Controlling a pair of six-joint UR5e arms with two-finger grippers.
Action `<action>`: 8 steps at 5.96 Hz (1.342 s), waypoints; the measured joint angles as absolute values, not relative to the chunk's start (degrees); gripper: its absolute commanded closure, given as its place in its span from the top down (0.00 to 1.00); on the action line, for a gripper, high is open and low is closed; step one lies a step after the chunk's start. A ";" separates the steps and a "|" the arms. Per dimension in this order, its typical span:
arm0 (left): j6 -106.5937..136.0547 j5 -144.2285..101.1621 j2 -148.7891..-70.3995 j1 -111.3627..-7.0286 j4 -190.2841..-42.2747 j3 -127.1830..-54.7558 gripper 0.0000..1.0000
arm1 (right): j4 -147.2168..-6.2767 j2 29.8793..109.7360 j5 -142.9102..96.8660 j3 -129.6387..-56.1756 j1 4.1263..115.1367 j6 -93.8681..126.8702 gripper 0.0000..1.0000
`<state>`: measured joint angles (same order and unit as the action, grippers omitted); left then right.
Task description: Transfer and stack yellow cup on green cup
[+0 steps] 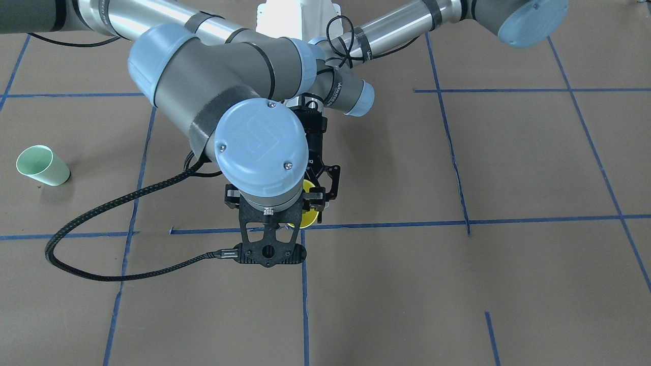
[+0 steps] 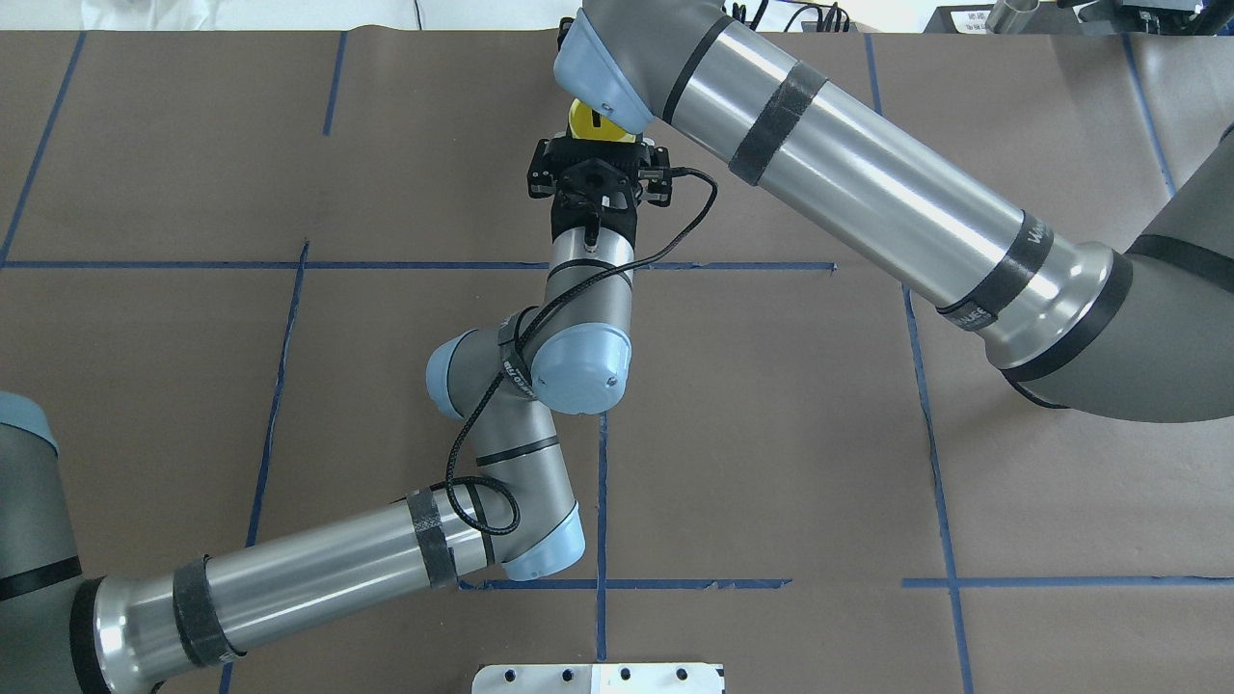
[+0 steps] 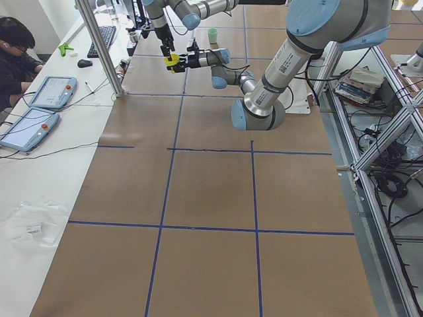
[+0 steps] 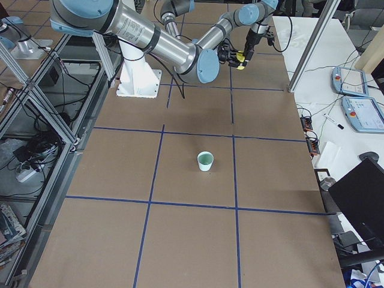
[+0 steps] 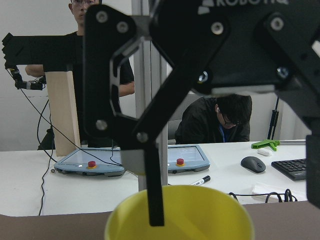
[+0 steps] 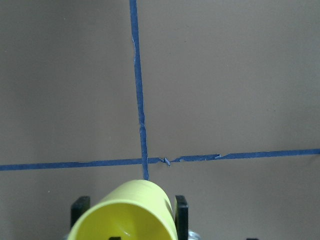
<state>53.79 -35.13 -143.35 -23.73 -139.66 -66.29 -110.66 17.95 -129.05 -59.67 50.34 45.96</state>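
The yellow cup (image 1: 308, 218) is held upright above the table's middle, where the two arms meet. It also shows in the overhead view (image 2: 590, 118) and the left wrist view (image 5: 180, 215). My left gripper (image 2: 596, 133) reaches in level and is shut on the cup, with its fingers (image 6: 181, 212) on either side of the cup. My right gripper (image 5: 232, 200) hangs over the cup from above and is open. One of its fingers (image 5: 154, 195) is inside the cup and the other stands well outside. The green cup (image 1: 43, 165) stands alone, far on my right side.
A black cable (image 1: 76, 244) loops from the right wrist down onto the table. Blue tape lines (image 1: 386, 223) grid the brown table. A white bench with tablets (image 5: 90, 165), two operators and a metal post (image 3: 99, 46) lies beyond the far edge.
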 measured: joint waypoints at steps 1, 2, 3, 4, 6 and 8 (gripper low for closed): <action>53.79 -35.15 -143.35 -23.73 -139.66 -66.30 0.46 | -110.66 18.03 -129.06 -59.71 50.27 45.79 0.59; 53.79 -35.15 -143.35 -23.73 -139.66 -66.31 0.46 | -110.65 18.11 -129.06 -59.74 50.27 45.70 0.14; 53.79 -35.16 -143.31 -23.71 -139.66 -66.33 0.46 | -110.75 18.10 -129.12 -59.79 50.29 45.56 0.00; 53.76 -35.16 -143.29 -23.70 -139.66 -66.35 0.46 | -110.98 18.11 -129.20 -60.06 50.37 45.42 0.00; 53.62 -35.15 -143.32 -23.71 -139.66 -66.40 0.55 | -111.29 17.98 -129.41 -60.51 50.46 45.36 0.00; 53.32 -35.10 -143.13 -23.75 -139.50 -66.33 1.00 | -111.38 17.66 -129.71 -60.60 50.82 45.64 0.00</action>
